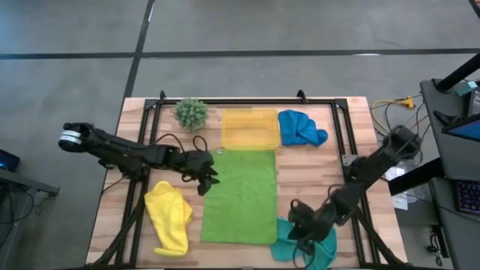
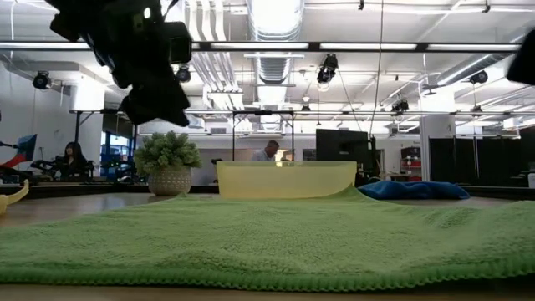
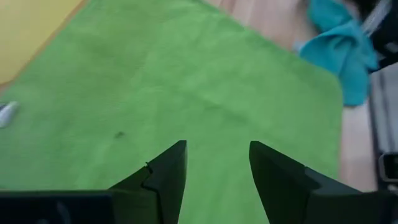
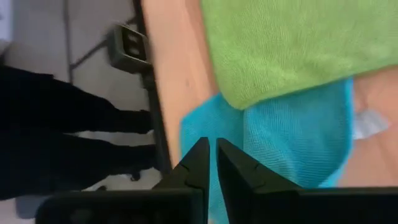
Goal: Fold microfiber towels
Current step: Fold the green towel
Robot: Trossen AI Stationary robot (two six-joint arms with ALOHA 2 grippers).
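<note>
Left end effector [image 1: 208, 177] open and empty at the edge of the green towel [image 1: 241, 196] spread flat mid-bench, right end effector [image 1: 300, 227] nearly shut over the teal towel [image 1: 304, 244]; fold seemingly unstarted, edge grasp next.

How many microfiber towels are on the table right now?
4. The lime green towel lies flat mid-table; the yellow towel is crumpled at its left; the teal towel sits at its near-right corner; the bright blue towel is beside the yellow tray. None looks hidden.
</note>
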